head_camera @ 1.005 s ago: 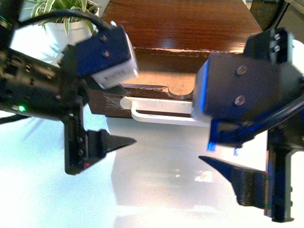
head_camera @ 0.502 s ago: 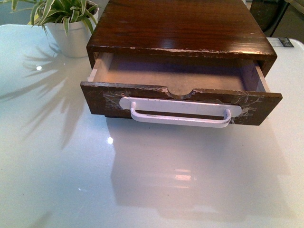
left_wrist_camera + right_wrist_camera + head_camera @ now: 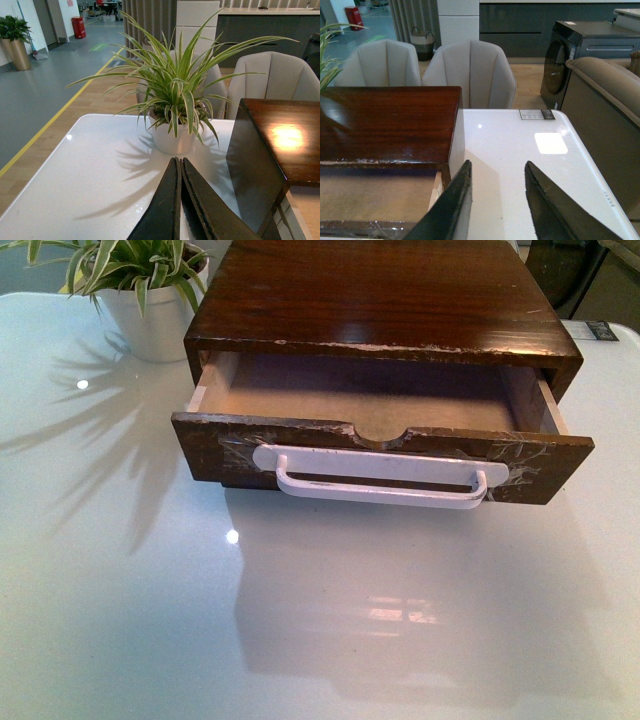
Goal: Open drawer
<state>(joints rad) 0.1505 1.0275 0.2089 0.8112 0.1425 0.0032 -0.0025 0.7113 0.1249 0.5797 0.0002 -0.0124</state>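
Observation:
The dark-brown drawer stands pulled partway out of its wooden box, its pale inside showing behind the scratched front and the half-round notch. A long white bar handle runs across the front. Neither arm shows in the front view. My left gripper is shut with nothing between its fingers, above the white table beside the box's side wall. My right gripper is shut and empty, hovering by the other corner of the drawer, over bare table.
A striped plant in a white pot stands at the back left of the glossy white table, close to the box; the plant fills the left wrist view. Upholstered chairs and a sofa stand beyond the table.
Both arms filled the front view earlier and have since withdrawn out of it. The drawer stays pulled out, unchanged over the last half second.

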